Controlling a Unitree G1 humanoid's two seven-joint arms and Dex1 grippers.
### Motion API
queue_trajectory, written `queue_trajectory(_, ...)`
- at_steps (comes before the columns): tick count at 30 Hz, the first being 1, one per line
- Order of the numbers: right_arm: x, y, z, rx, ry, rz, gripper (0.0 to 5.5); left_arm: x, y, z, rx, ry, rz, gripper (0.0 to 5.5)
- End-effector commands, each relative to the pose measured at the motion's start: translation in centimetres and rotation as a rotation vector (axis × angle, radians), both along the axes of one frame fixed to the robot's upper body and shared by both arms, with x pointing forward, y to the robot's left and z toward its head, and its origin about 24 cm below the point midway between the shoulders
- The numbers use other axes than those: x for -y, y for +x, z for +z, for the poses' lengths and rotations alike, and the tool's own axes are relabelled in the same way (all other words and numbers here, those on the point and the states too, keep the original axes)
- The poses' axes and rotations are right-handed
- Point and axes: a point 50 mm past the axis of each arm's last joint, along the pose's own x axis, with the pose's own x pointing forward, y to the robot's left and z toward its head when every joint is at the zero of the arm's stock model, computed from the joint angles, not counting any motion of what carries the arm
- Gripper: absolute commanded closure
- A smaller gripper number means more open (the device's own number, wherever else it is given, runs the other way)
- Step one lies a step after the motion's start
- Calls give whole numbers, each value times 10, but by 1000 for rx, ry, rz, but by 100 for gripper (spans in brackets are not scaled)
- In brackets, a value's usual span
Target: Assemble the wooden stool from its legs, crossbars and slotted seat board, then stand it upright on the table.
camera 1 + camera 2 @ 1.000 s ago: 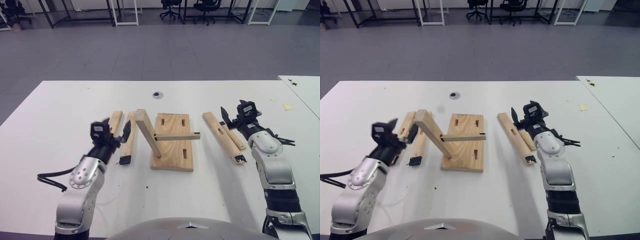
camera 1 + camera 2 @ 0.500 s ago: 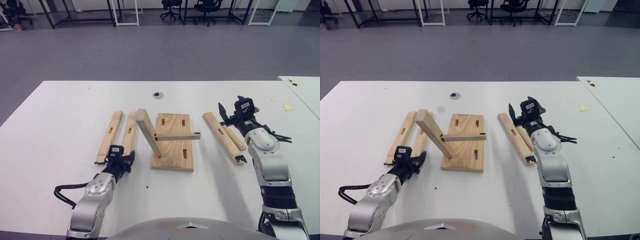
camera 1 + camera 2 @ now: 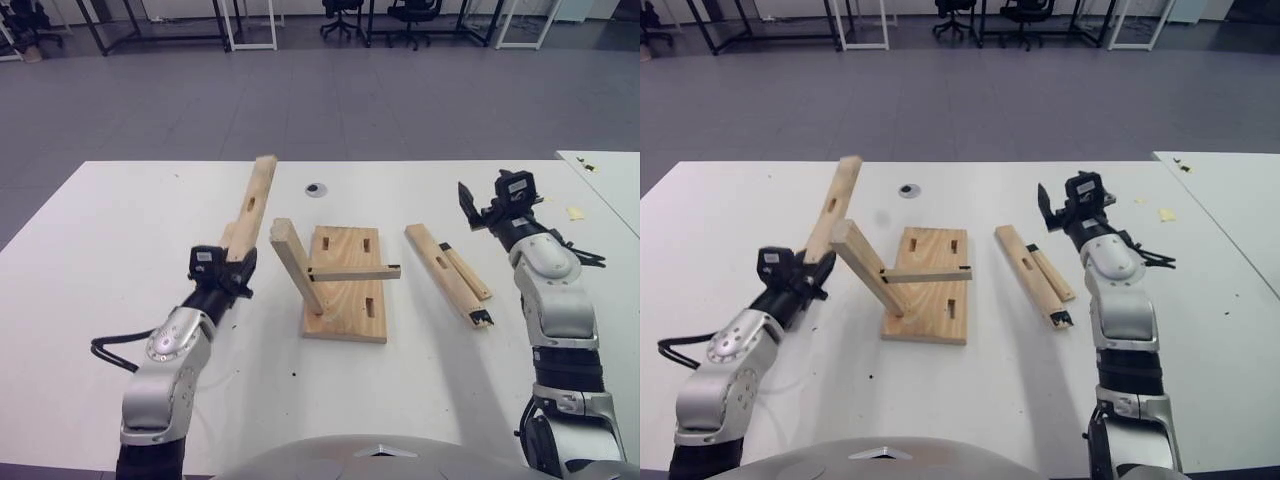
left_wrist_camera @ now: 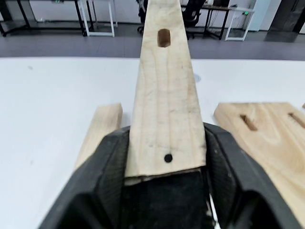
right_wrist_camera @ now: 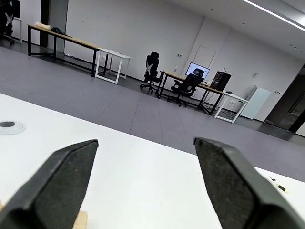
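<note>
Left gripper [image 3: 233,274] now holds one leg [image 3: 252,205] raised off the table [image 3: 120,220]
Pinched at one end, it tilts beside the seat board [image 3: 350,295], probably for slotting; right gripper [image 3: 490,202] hovers spread near the right edge

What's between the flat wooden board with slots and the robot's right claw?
A long pale wooden leg and a shorter wooden bar lie side by side on the white table there, seen in the eye views.
</note>
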Motion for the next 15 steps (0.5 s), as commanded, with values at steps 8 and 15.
queue_trajectory(8,-108,46,122,11,897,718,177,18,44,107,501,172,-381,342)
queue_trajectory(15,-120,38,151,-23,1114,881,177,39,51,103,541,292,-528,342)
